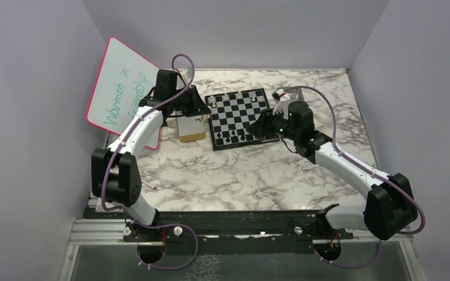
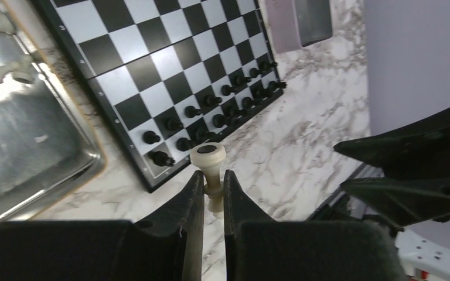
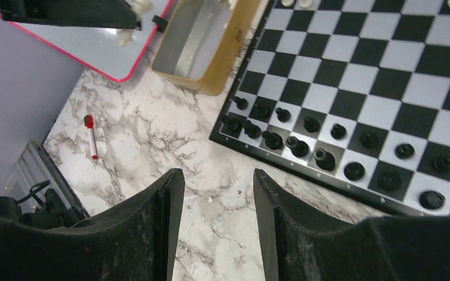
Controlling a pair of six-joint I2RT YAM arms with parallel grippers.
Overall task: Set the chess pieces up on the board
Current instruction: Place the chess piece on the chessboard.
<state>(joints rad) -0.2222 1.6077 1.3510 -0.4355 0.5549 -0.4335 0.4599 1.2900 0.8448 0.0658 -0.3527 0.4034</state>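
The board [image 1: 238,116] lies at the back middle of the marble table. Black chess pieces [image 3: 310,139] fill its two near rows, and a few white ones [image 1: 225,96] stand on the far row. My left gripper [image 2: 213,174] is shut on a white chess piece [image 2: 209,161], whose round base sticks out past the fingertips; it hangs beside the board's left edge [image 1: 202,108]. My right gripper [image 3: 218,172] is open with nothing between its fingers, above bare marble just off the board's near edge [image 1: 256,130].
A shiny metal tray [image 2: 29,134] left of the board holds loose white pieces [image 2: 10,68]. A pink-rimmed whiteboard [image 1: 123,91] leans at the back left. A red marker [image 3: 92,137] lies on the marble. A second tray [image 1: 290,93] sits beyond the board's right side.
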